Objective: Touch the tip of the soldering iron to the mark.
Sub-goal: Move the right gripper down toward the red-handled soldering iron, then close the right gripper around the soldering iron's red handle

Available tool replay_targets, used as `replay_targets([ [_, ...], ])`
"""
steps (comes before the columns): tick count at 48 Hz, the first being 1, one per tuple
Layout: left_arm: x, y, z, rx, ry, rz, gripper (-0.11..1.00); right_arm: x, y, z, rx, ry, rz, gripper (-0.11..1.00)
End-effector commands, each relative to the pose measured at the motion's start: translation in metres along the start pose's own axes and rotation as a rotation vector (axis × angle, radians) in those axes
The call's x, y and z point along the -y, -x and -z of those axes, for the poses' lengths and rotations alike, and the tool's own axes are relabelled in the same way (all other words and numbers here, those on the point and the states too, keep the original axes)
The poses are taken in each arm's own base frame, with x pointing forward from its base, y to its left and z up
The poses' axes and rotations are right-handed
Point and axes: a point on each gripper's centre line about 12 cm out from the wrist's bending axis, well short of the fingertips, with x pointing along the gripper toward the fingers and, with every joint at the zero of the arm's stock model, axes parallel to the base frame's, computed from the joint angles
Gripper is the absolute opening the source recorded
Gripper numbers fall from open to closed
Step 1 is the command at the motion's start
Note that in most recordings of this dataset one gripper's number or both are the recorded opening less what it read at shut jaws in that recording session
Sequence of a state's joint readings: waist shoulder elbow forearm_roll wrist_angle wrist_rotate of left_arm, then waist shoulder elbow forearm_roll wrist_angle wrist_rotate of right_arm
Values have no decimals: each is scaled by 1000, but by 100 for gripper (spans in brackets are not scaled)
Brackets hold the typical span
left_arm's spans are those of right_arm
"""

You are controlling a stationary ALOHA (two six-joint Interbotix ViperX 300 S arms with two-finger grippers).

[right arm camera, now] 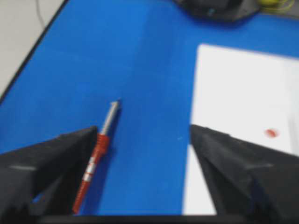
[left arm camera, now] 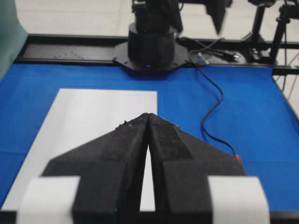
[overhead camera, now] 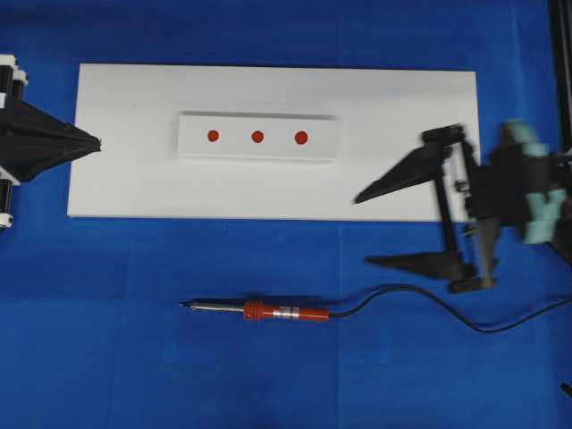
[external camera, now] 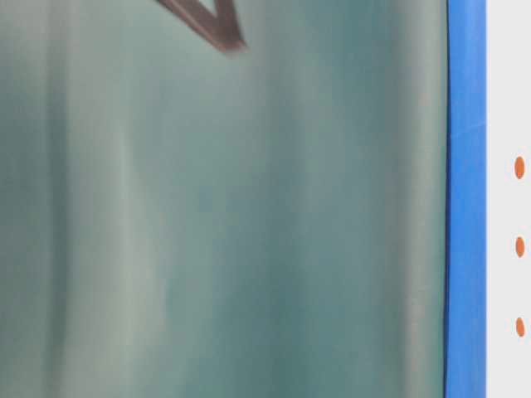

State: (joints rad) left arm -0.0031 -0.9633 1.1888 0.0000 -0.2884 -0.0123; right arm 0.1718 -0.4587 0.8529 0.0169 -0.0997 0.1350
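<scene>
Red-handled soldering iron [overhead camera: 268, 311] lies loose on blue cloth [overhead camera: 107, 340]; my right gripper [overhead camera: 380, 228], wide open and empty, may, I think, nudge it askew, missing the marks [overhead camera: 256, 137].

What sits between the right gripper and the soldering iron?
Only bare blue cloth and the iron's black cord, per the overhead view, separate the open right gripper from the soldering iron.
</scene>
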Motion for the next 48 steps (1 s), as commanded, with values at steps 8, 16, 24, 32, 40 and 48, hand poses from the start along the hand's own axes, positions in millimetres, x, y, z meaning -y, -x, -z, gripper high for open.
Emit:
replay_targets([
  [8,0,-2,-3,9,0,2,0,-13,-57,3,-170,-83,-3,85],
  [16,0,-2,-3,9,0,2,0,-26,-97,21,-316,-111,2,85],
  [24,0,-2,-2,8,0,2,0,-33,-133,44,-421,-175,25,85],
  [32,0,-1,-1,8,0,2,0,-37,-156,67,-479,-212,41,85],
  [40,0,-1,0,3,0,2,0,-37,-170,87,-522,-240,61,85],
  [48,0,-1,2,0,0,2,0,-43,-179,100,-545,-240,57,85],
])
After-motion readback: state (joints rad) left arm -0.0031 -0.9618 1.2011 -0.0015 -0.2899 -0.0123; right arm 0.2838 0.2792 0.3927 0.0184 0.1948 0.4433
